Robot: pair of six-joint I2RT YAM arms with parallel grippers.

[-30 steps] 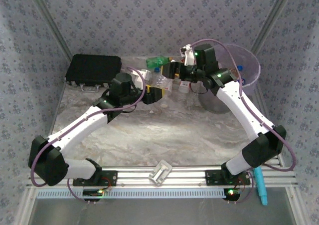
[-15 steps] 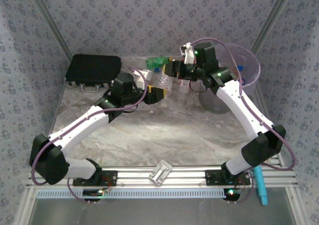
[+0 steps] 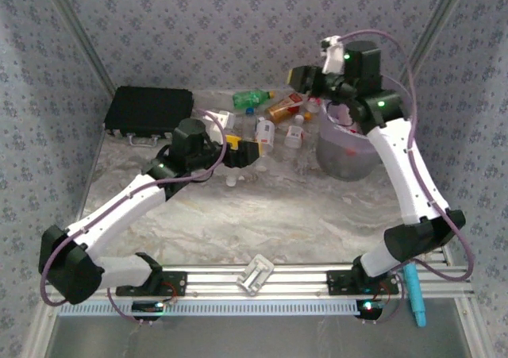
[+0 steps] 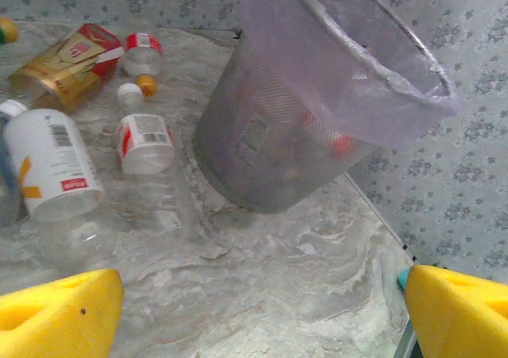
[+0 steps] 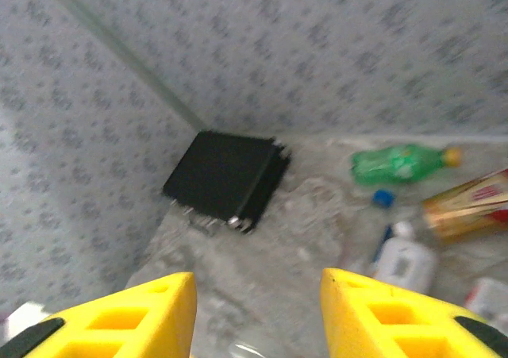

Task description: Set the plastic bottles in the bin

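The right gripper [image 3: 305,77], spread and empty like the left gripper [image 3: 248,152], had lifted off the small multicoloured plastic bottles [image 3: 264,133], apparently bringing the round pale-purple bin [image 3: 349,155] nothing.

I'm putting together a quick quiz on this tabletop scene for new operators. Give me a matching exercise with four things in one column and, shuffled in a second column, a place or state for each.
Things
1. green bottle
2. black case
3. bin
4. left end effector

Places or states
A. standing upright at the far right of the table
B. open, nothing between its fingers
C. lying on its side at the far edge
D. flat in the far left corner

Pairs: 1-C, 2-D, 3-A, 4-B
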